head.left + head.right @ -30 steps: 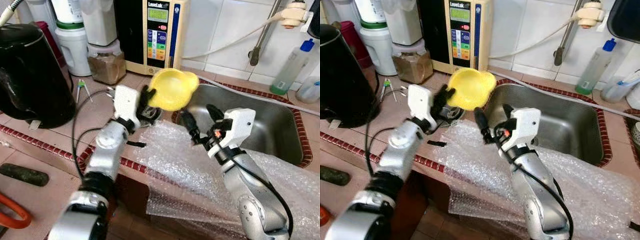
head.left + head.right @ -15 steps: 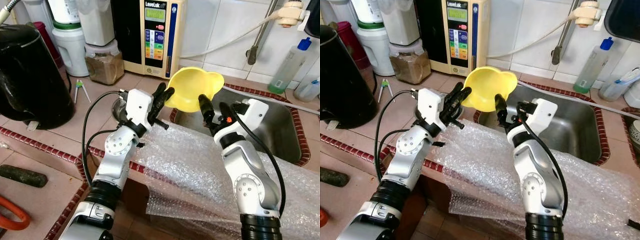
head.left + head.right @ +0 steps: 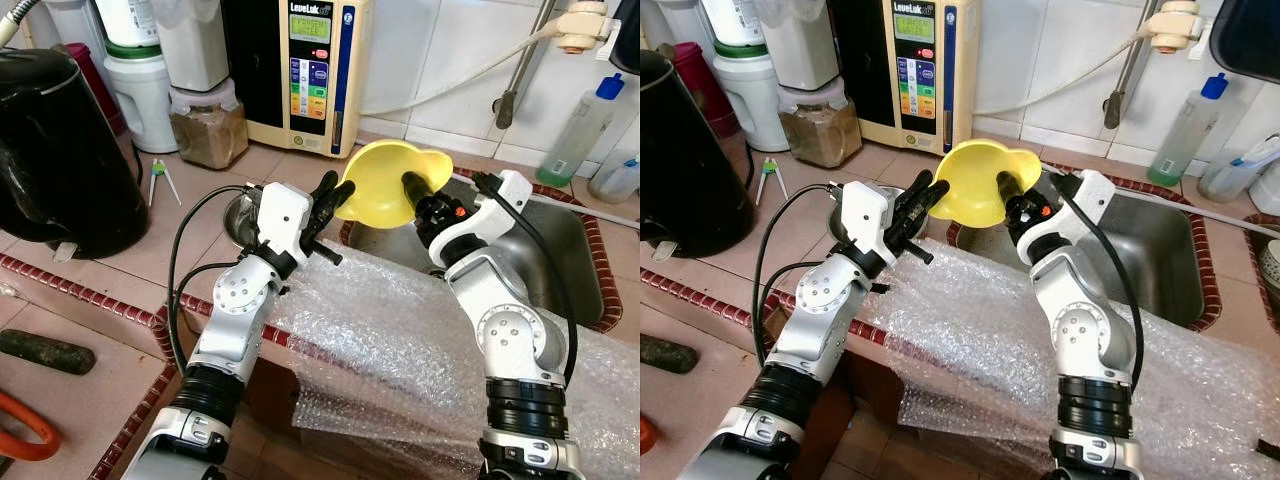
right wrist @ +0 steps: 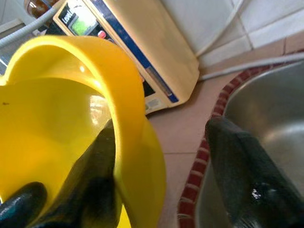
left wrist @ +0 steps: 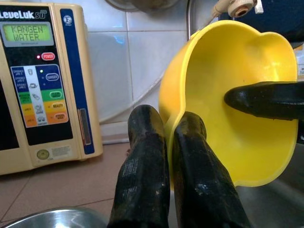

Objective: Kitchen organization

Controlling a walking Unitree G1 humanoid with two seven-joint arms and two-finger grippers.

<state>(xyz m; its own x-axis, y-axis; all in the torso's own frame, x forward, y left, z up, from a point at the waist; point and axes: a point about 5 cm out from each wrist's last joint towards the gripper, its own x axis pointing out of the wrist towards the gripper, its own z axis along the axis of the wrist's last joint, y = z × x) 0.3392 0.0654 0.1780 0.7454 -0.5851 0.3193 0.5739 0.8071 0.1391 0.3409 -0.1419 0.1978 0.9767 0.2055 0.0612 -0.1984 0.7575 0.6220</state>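
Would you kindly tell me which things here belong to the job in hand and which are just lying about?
In hand:
yellow bowl
left gripper, shut on its rim
right gripper, straddling the opposite rim, open
sink

Lying about:
black kettle
water ionizer
bubble wrap
spice jar

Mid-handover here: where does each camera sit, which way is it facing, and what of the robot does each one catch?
Left eye and right eye views: on the head, looking forward and down at the tiled counter and steel sink; both silver arms show, meeting at the yellow plastic bowl.
Left wrist view: along the left gripper, clamped on the bowl's rim, facing the beige water ionizer; one right finger shows inside the bowl.
Right wrist view: along the right gripper, open astride the bowl's wall, towards the ionizer.
Shared: the bowl and ionizer appear in all four.
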